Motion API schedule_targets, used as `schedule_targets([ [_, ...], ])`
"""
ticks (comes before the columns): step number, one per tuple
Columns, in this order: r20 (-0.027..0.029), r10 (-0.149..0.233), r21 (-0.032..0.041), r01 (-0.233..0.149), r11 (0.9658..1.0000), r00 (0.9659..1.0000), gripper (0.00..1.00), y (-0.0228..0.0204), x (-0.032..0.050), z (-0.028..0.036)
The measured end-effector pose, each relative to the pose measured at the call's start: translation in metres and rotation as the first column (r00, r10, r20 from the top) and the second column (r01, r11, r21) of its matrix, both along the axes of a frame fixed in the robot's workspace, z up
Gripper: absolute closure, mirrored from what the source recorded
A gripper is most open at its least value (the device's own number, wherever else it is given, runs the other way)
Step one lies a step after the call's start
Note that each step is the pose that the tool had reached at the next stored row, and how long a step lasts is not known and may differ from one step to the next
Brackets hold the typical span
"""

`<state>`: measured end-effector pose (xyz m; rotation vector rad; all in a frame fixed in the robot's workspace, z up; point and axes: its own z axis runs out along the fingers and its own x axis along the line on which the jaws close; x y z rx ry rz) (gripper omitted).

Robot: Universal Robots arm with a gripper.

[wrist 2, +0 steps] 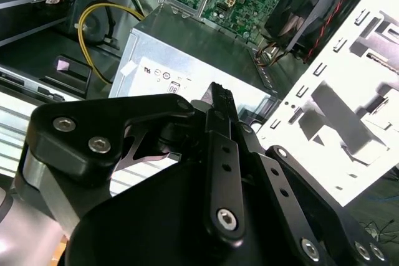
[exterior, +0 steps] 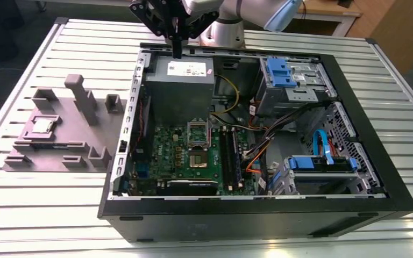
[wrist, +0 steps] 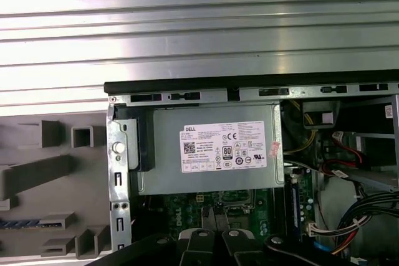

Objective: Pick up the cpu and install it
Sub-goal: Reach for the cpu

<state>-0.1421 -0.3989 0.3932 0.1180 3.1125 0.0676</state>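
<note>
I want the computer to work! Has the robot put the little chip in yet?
Not yet. Nothing looks done: the cpu lies on the grey holder beside the computer case, not inside it. In hand: nothing. The gripper is shut and empty, above the power supply. Left: picking the cpu up and fitting it onto the green board.
</note>
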Motion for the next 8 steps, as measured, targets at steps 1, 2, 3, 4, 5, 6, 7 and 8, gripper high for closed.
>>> schedule_targets([
  [1,0.0,0.0,0.0,0.0,1.0,1.0,0.9,0.0,-0.0002,0.0],
  [2,0.0,0.0,0.0,0.0,1.0,1.0,0.9,0.0,-0.0143,-0.0001],
  [3,0.0,0.0,0.0001,0.0,1.0,1.0,0.9,0.0,-0.0186,-0.0001],
  [4,0.0,0.0,0.0,0.0,1.0,1.0,0.9,0.0,-0.0187,-0.0001],
  [5,0.0,0.0,0.0,0.0,1.0,1.0,0.9,0.0,-0.0189,-0.0001],
  [6,0.0,0.0,0.0,0.0,1.0,1.0,0.9,0.0,-0.0191,-0.0001],
  [7,0.0,0.0,0.0,0.0,1.0,1.0,0.9,0.0,-0.0194,-0.0001],
  [8,0.0,0.0,0.0,0.0,1.0,1.0,0.9,0.0,-0.0196,-0.0001],
])
